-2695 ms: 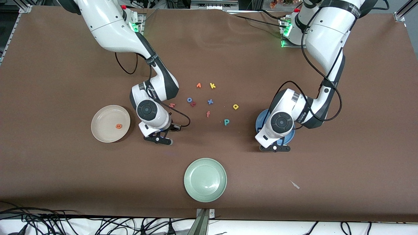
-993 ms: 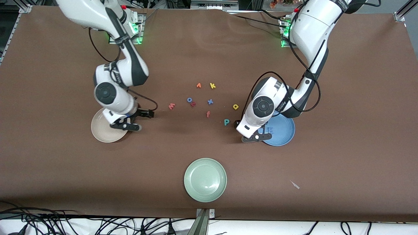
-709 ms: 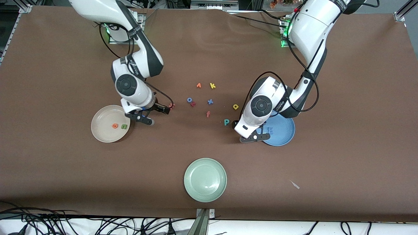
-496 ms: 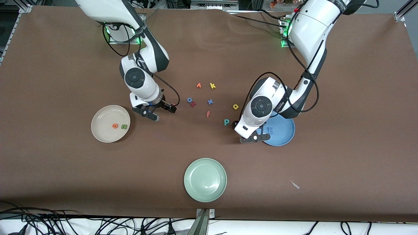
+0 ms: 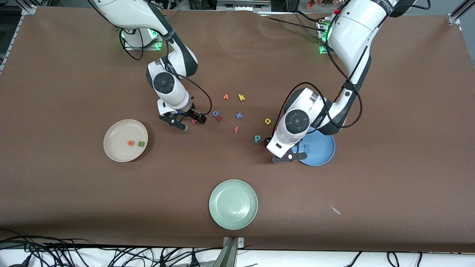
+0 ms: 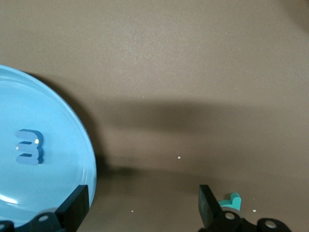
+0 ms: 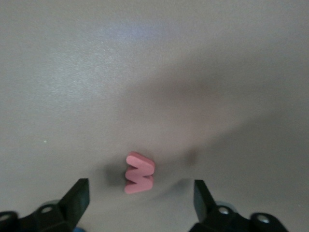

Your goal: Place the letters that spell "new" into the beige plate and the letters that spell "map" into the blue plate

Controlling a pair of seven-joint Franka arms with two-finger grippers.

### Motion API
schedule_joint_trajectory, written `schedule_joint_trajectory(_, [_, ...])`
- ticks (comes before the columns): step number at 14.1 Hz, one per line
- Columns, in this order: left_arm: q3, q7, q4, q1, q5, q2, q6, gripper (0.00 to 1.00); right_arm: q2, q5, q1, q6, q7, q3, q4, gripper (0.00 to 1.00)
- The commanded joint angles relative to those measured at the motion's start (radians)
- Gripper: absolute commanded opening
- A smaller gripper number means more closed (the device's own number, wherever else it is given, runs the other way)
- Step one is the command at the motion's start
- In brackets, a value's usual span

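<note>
Right gripper [image 7: 137, 203], fingers wide, straddles the pink "w" [image 7: 139, 173] mid-frame; left gripper [image 6: 140, 208], fingers wide, waits beside the blue plate [image 6: 58, 145].

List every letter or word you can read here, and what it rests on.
Orange "e": beige plate.
Green "n": beige plate.
Periwinkle "m", sideways: blue plate.
Pink "w": table.
Blue "o": table.
Yellow "k": table.
Blue "x": table.
Orange "f": table.
Yellow "a": table.
Teal "p": table.
Small orange letter, small red letter: shape unclear.
Print on the arms: too small to read.
</note>
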Motion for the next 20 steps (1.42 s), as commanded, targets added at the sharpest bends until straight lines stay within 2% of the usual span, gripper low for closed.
schedule_joint_trajectory(1, [0.005, 0.001, 0.023, -0.004, -0.02, 0.011, -0.004, 1.0, 0.018, 0.009, 0.003, 0.027, 0.008, 0.0, 0.004, 0.86])
schedule_joint_trajectory(3, [0.005, 0.001, 0.023, -0.006, -0.02, 0.011, -0.004, 1.0, 0.025, 0.009, 0.003, 0.027, 0.008, 0.0, 0.002, 0.76])
schedule_joint_trajectory(5, [0.005, -0.001, 0.023, -0.006, -0.02, 0.012, -0.004, 1.0, 0.027, 0.009, 0.005, 0.025, 0.008, 0.0, 0.004, 0.55])
schedule_joint_trajectory(8, [0.007, 0.007, 0.031, -0.007, -0.019, 0.014, -0.004, 1.0, 0.025, 0.009, 0.005, 0.022, 0.008, 0.0, 0.004, 0.35])
schedule_joint_trajectory(11, [0.005, 0.002, 0.036, -0.008, -0.018, 0.014, -0.004, 1.0, 0.025, 0.009, 0.005, 0.011, -0.007, 0.0, 0.029, 0.08])
schedule_joint_trajectory(13, [0.005, -0.001, 0.036, -0.009, -0.02, 0.012, -0.004, 1.0, 0.022, 0.009, 0.005, -0.057, -0.004, 0.0, 0.072, 0.02])
schedule_joint_trajectory(16, [0.005, -0.001, 0.036, -0.012, -0.02, 0.014, -0.004, 1.0, 0.013, -0.007, 0.002, -0.227, -0.017, -0.011, 0.175, 0.01])
schedule_joint_trajectory(18, [0.005, -0.001, 0.036, -0.014, -0.018, 0.014, -0.004, 1.0, 0.002, -0.009, 0.0, -0.364, -0.099, -0.055, 0.247, 0.01])
schedule_joint_trajectory(20, [0.005, -0.002, 0.036, -0.023, -0.02, 0.014, -0.004, 1.0, -0.014, -0.009, 0.0, -0.481, -0.273, -0.135, 0.284, 0.01])
